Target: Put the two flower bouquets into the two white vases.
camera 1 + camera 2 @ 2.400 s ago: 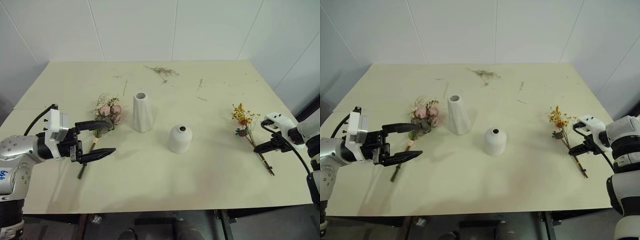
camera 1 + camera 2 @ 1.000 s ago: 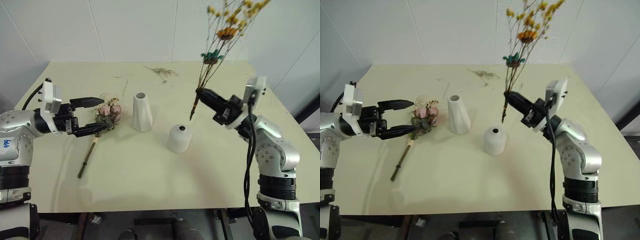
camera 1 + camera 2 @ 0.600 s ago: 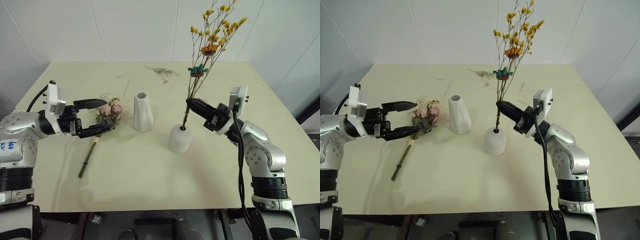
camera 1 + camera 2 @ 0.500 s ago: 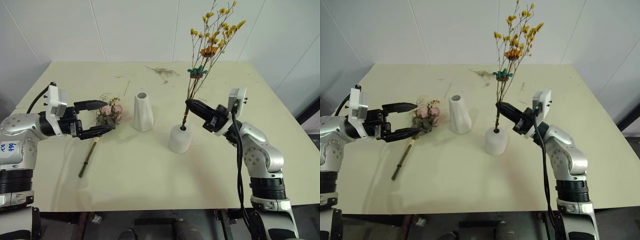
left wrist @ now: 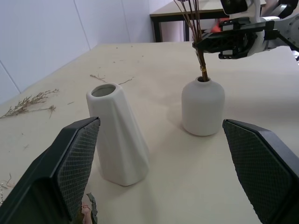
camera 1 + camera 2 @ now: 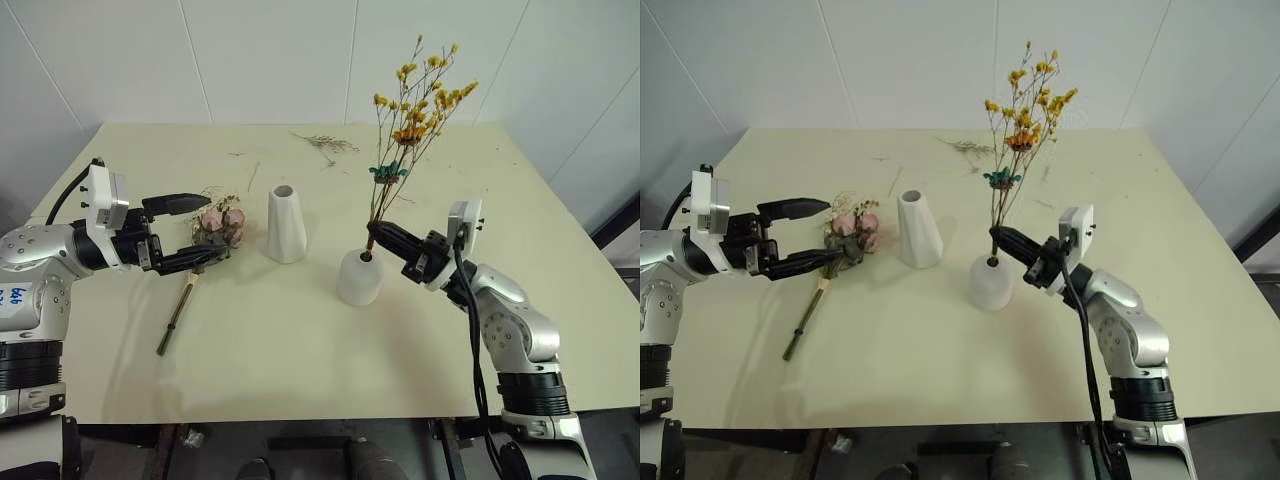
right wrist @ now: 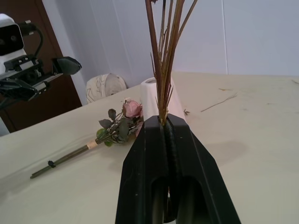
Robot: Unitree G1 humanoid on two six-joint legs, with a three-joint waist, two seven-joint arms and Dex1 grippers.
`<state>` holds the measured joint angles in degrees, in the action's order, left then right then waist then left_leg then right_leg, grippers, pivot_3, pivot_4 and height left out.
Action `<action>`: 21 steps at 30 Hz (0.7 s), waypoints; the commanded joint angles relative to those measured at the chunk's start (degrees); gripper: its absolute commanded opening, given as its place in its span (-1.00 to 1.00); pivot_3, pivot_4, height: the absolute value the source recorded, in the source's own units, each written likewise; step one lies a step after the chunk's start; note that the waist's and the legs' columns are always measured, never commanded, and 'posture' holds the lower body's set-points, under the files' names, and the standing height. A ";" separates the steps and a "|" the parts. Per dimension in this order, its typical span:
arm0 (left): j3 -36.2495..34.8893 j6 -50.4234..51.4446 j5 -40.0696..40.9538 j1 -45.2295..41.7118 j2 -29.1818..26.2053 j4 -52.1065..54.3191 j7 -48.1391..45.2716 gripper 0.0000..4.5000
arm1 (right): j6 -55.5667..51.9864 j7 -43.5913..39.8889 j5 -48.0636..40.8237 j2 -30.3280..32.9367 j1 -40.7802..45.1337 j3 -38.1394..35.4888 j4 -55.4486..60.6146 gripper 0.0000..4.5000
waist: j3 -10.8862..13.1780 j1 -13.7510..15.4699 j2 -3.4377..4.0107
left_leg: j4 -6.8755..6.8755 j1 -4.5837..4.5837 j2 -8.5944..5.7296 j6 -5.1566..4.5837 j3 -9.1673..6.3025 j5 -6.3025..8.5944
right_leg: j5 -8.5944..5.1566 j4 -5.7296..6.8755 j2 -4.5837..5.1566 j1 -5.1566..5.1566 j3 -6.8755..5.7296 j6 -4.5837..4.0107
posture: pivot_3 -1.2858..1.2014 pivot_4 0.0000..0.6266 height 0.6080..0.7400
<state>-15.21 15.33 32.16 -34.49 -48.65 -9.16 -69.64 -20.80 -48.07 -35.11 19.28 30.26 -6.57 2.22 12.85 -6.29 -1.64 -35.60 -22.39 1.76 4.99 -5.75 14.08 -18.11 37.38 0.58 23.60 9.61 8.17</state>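
Observation:
The yellow-orange bouquet (image 6: 412,110) stands upright with its stems in the mouth of the short rounded white vase (image 6: 358,280). My right gripper (image 6: 376,238) is shut on those stems just above the mouth, and its fingers (image 7: 164,140) show pressed together around them. The tall tapered white vase (image 6: 284,226) stands to the left. Left of it, the pink rose bouquet (image 6: 218,224) lies flat with its stem (image 6: 175,318) toward the front edge. My left gripper (image 6: 834,232) hovers open beside the rose heads, holding nothing, and both vases (image 5: 119,135) show between its fingers.
Loose dried twigs (image 6: 326,143) lie near the back of the pale table (image 6: 300,360). A white wall rises behind the table. Bare tabletop lies in front of the vases and to the right of my right arm.
My right gripper has come down with the yellow-orange bouquet; its stem ends, earlier above the rounded vase, now sit inside the mouth. The left gripper stays open in place.

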 commanded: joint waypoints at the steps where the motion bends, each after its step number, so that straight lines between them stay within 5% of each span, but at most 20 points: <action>1: -1.17 0.03 0.98 -0.98 -0.22 2.25 0.57 1.00 | 5.05 -1.03 1.62 -0.55 -0.64 -0.08 -0.03 -0.99 | 0.00 0.00 0.00 | 0.00 0.00 0.00 0.00 0.00 0.00 | 0.00 0.00 0.00 0.00 0.00 0.00 | 0.03 -0.52 1.00; 3: -1.05 0.12 0.98 -1.14 -0.14 2.34 0.68 1.00 | 7.15 -1.37 2.58 -0.73 -0.85 0.03 -0.85 -0.99 | 0.00 -0.01 0.00 | 0.01 0.00 0.00 0.00 0.00 0.00 | 0.00 -0.01 0.00 0.00 0.00 0.00 | 0.03 -0.52 1.00; 6: -0.89 0.29 0.96 -1.49 -0.02 2.48 0.87 1.00 | 9.17 -2.13 2.66 -0.77 -1.55 -0.23 -0.21 -0.68 | 0.00 0.04 0.00 | 0.01 0.00 0.00 0.00 0.00 0.00 | 0.00 -0.01 0.00 0.00 0.00 0.00 | 0.03 -0.52 1.00; 15: 0.34 -5.17 -4.02 -2.92 0.10 -0.43 3.01 1.00 | 9.78 -5.49 3.69 4.28 -4.84 -0.31 2.30 0.67 | 0.00 0.17 0.00 | 0.00 0.00 0.00 0.00 0.00 0.00 | 0.00 0.00 0.00 0.00 0.00 0.00 | 0.03 -0.52 1.00; 21: 1.09 -5.36 -8.55 -1.15 -2.35 -1.98 5.15 1.00 | 7.94 -10.43 2.46 15.73 -9.52 -4.73 4.11 0.67 | 0.00 1.26 0.00 | 0.01 -0.02 -0.02 0.00 0.02 0.00 | 0.00 -0.12 0.01 -0.02 0.01 0.00 | 0.03 -0.52 1.00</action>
<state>-13.33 9.82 24.48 -35.63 -49.28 -11.86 -65.33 -12.97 -56.94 -31.54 33.19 20.85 -8.03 3.36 12.85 -5.03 -1.64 -35.59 -22.41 1.74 4.97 -5.71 14.09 -18.12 37.23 0.59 23.58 9.62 8.18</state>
